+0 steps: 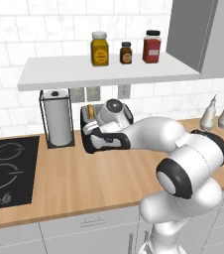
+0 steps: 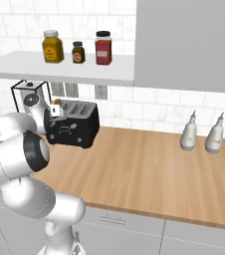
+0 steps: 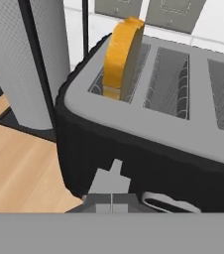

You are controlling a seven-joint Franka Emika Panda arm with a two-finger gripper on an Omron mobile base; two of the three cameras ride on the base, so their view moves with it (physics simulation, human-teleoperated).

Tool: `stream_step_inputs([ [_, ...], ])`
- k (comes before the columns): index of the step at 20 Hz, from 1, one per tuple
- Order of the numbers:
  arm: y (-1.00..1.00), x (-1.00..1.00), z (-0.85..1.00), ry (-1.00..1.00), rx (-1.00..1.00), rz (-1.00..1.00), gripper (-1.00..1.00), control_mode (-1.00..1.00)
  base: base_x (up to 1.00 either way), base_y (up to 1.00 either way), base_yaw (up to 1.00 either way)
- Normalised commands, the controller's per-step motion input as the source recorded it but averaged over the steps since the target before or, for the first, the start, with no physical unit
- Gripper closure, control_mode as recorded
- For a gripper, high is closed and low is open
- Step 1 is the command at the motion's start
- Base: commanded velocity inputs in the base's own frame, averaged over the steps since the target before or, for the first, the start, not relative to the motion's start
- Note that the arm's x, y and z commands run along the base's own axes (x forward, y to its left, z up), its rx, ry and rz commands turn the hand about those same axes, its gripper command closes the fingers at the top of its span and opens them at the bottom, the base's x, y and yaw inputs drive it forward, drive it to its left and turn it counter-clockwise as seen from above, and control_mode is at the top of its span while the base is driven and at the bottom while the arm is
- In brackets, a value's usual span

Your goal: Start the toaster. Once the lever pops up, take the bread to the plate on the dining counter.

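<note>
The toaster (image 3: pixel 148 124) stands on the wooden counter (image 2: pixel 149 169), just beside the paper-towel roll (image 1: pixel 58 119). The bread (image 3: pixel 121 57) stands upright in the toaster's end slot nearest that roll, its top poking out. The gripper (image 3: pixel 111 203) is fully closed on nothing, low against the toaster's front wall, below the bread.

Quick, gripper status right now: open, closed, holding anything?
Gripper: closed, holding nothing, fingertips together at the front of the toaster; the bread sits in its slot.
</note>
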Motion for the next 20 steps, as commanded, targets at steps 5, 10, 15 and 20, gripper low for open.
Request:
stream_step_inputs([
  [5, 0.06, 0.07, -0.14, 0.00, 0.00, 0.00, 1.00, -1.00, 0.00, 0.00, 0.00],
  [10, 0.02, 0.07, -0.20, 0.00, 0.00, -0.01, 1.00, -1.00, 0.00, 0.00, 0.00],
  [15, 0.00, 0.00, -0.29, 0.00, 0.00, -0.02, 1.00, -1.00, 0.00, 0.00, 0.00],
  [20, 0.00, 0.00, -0.32, 0.00, 0.00, -0.02, 1.00, -1.00, 0.00, 0.00, 0.00],
])
